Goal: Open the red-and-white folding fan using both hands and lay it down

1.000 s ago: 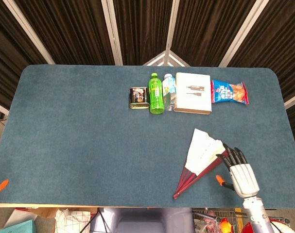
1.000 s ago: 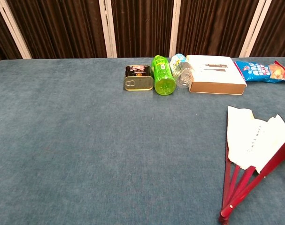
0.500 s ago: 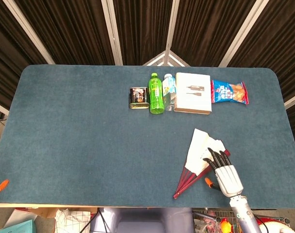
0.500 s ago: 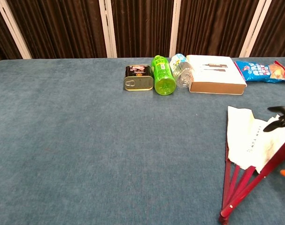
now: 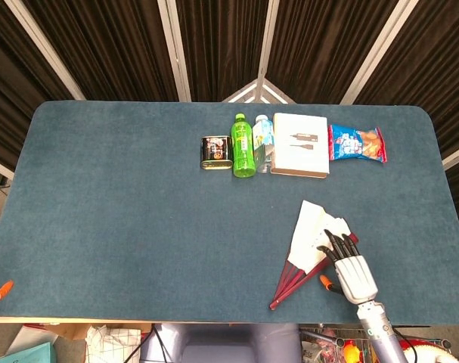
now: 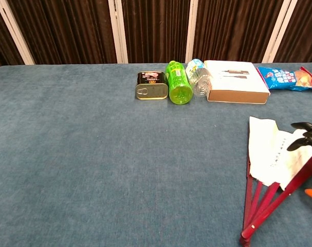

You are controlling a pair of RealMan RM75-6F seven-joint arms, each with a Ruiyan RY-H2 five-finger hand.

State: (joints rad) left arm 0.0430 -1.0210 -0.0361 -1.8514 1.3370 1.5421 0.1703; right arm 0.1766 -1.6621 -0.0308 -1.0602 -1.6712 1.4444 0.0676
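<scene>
The red-and-white folding fan [image 5: 311,233] lies partly spread on the blue table, near the front right. Its white leaf [image 6: 268,148] points away from me, and its red ribs [image 6: 254,206] meet at a pivot by the table's front edge. My right hand [image 5: 349,266] hovers at the fan's right side. Its dark fingers [image 6: 305,138] are extended and apart over the leaf's right edge and the outer red guard, holding nothing. Whether they touch the paper is unclear. Of my left hand only an orange tip [image 5: 3,288] shows, at the table's front left edge.
A row stands along the back of the table: a dark tin can [image 5: 215,152], a green bottle [image 5: 243,146], a clear bottle [image 5: 263,142], a white box [image 5: 300,145] and a blue snack bag [image 5: 356,144]. The table's front edge [image 5: 214,321] runs just below the fan's pivot.
My right hand has moved left from beside the fan until its fingers lie over the leaf's right edge. It has barely shifted in the last half second, and the fan has not moved.
</scene>
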